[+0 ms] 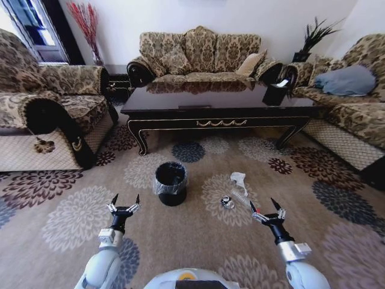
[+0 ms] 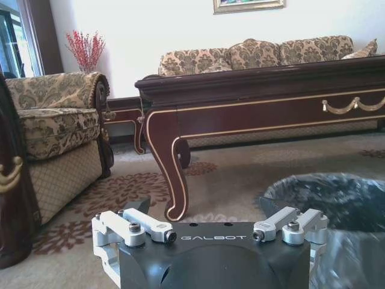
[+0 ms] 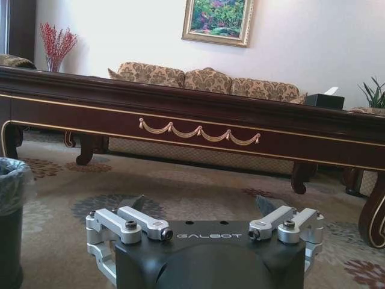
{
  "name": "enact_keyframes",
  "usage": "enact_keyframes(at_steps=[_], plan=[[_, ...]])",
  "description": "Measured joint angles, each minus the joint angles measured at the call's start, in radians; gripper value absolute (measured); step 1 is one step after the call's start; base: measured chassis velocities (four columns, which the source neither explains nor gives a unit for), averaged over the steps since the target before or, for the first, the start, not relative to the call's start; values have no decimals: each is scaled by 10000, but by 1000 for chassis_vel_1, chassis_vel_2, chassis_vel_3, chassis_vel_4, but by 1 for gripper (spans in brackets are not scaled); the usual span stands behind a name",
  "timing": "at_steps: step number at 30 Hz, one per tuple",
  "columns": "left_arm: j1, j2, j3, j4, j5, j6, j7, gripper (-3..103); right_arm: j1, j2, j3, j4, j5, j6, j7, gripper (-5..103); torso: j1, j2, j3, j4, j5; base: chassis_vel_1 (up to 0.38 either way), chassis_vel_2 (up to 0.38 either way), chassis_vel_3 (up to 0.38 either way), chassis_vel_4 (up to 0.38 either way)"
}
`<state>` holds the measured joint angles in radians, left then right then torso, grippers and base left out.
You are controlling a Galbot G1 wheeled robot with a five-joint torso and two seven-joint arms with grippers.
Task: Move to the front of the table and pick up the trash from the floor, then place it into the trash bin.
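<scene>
From the head view, the desk [image 1: 219, 108] stood across the far side of the carpet [image 1: 72, 217], its long front edge facing the robot, with a sofa [image 1: 201, 57] behind it and armchairs at either end. Open carpet lay between the desk's front and the robot. The bin [image 1: 171, 183] stood on that carpet, well short of the desk and a little left of centre. The trash [image 1: 234, 189] lay on the floor to the right of the bin, apart from it: a white crumpled piece, a clear scrap and a small shiny round piece close together. The left end effector [image 1: 125, 206] hung low with its fingers spread apart, nearer the robot than the bin and to its left. The right end effector [image 1: 266, 209], fingers also spread apart and holding nothing, hung just right of the trash and nearer the robot.

In the left wrist view, the left end effector [image 2: 204, 208] pointed toward the desk's curved leg [image 2: 170, 162]; the bin's lined rim [image 2: 328, 195] sat close ahead on one side, and bare carpet ran under the desk.

In the right wrist view, the right end effector [image 3: 201, 203] faced the desk's front with its gold scroll [image 3: 200, 131]; the bin [image 3: 12, 211] stood at the picture's edge, with clear carpet ahead to the desk.
</scene>
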<state>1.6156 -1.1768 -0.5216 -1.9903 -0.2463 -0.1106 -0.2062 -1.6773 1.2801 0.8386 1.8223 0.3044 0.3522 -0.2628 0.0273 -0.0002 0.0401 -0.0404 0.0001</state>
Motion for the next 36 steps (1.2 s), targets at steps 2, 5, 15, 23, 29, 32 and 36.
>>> enact_keyframes(at_steps=[2, 5, 15, 23, 29, 32, 36], plan=[[-42, 4, 31, 0, -2, 17, -20, 100, -23, 3, -12, 0, 40, 12, 9, 100, 0, 0, 0, -1, -1, -217, 196, 205, -187], [-221, 16, 191, -15, -10, 129, -99, 100, -77, 25, -7, -8, 64, 53, 31, 100, 3, 0, 4, -1, 1, -171, 156, 155, -138], [-1434, 670, 1166, -861, -1825, 2547, -1073, 100, -290, 102, 81, -59, -9, 249, 29, 100, -3, 1, -2, -1, -1, -22, 23, 12, -22], [-3735, 2021, 2551, -1117, -5219, 5037, -2410, 100, -491, 285, 82, 14, -212, 370, 23, 100, -1, 1, 1, -5, -2, 0, 0, 0, 0], [-4642, 3207, 3036, -833, -6400, 5946, -2809, 94, -512, 361, 92, -76, -343, 428, 29, 100, -1, 2, 1, 1, -2, 0, 0, 0, 0], [-4940, 3283, 3100, -707, -7216, 6230, -2955, 89, -476, 378, 63, -103, -392, 428, 29, 100, -1, 1, 1, 1, -2, 0, 0, 0, 0], [-5603, 3319, 3370, -310, -7888, 6635, -3114, 95, -407, 419, -2, -103, -441, 423, 41, 100, 0, 2, 1, -2, 1, 0, 0, 0, 0]])
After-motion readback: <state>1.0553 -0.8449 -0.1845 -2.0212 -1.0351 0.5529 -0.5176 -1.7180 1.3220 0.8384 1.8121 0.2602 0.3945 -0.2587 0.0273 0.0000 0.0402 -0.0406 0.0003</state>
